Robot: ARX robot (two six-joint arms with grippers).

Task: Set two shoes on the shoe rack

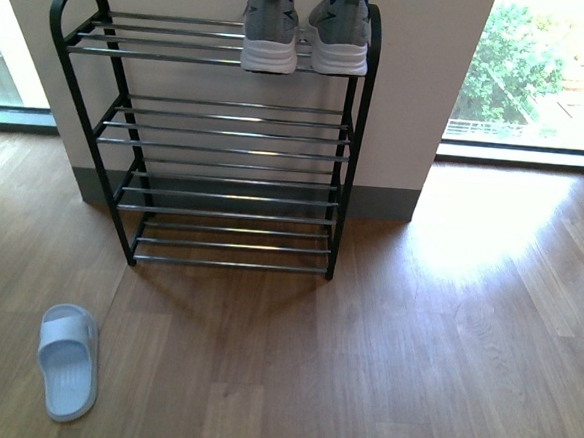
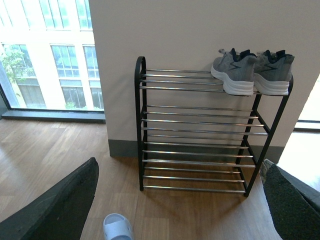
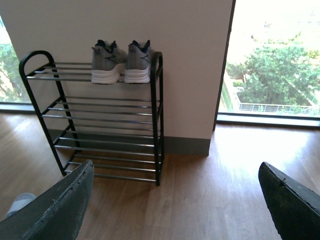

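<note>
Since the pale blue slide sandal (image 1: 67, 361) lies alone on the wooden floor (image 1: 412, 368) at the near left, well apart from the shoe rack (image 1: 227, 149) and nearer than its left leg, the coming move turns on that side. Its long axis runs near to far, strap end away from the robot and heel end toward it, tilted only slightly.

The left fingers (image 2: 60, 205) are spread wide with nothing between them, and the sandal's end shows in that wrist view close by one of them. I judge the left arm the nearer. The sandal is below and a little ahead of its fingers, so a descent and a grip across the narrow width seems called for.

Further right, the rack stands against the wall with its lower tiers bare. A pair of grey sneakers (image 1: 270, 27) sits side by side at the right end of the top tier.

The right fingers (image 3: 292, 200) are likewise wide apart and empty. From that wrist the sandal shows only at the picture's edge, beyond one finger, so this arm is the worse placed. No second sandal is in view.
</note>
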